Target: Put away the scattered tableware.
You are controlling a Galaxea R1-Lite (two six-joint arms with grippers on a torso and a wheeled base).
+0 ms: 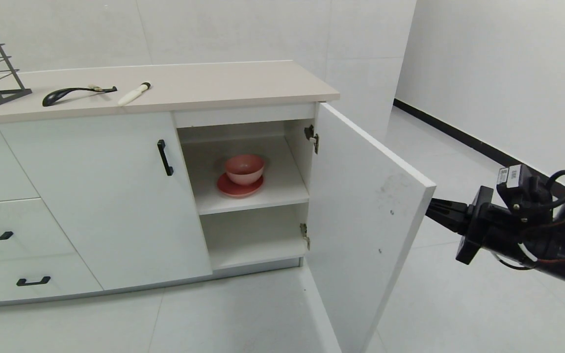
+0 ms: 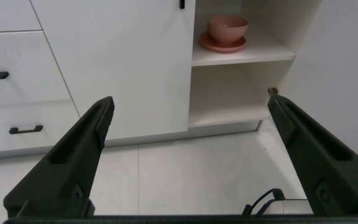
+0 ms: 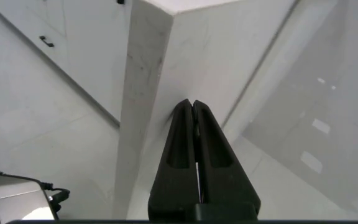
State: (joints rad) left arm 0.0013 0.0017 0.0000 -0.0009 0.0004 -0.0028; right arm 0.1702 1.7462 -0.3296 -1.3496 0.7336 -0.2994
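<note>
At the right edge of the head view, the right gripper is closed tight on nothing, tips against the outer face of the open cabinet door. The left gripper gapes wide, empty. Centre frame, the bowl sits on the plate, shelved. Upper left, on the countertop, spoon and knife lie: light, stiff, likely slick; pinch mid-handle.
</note>
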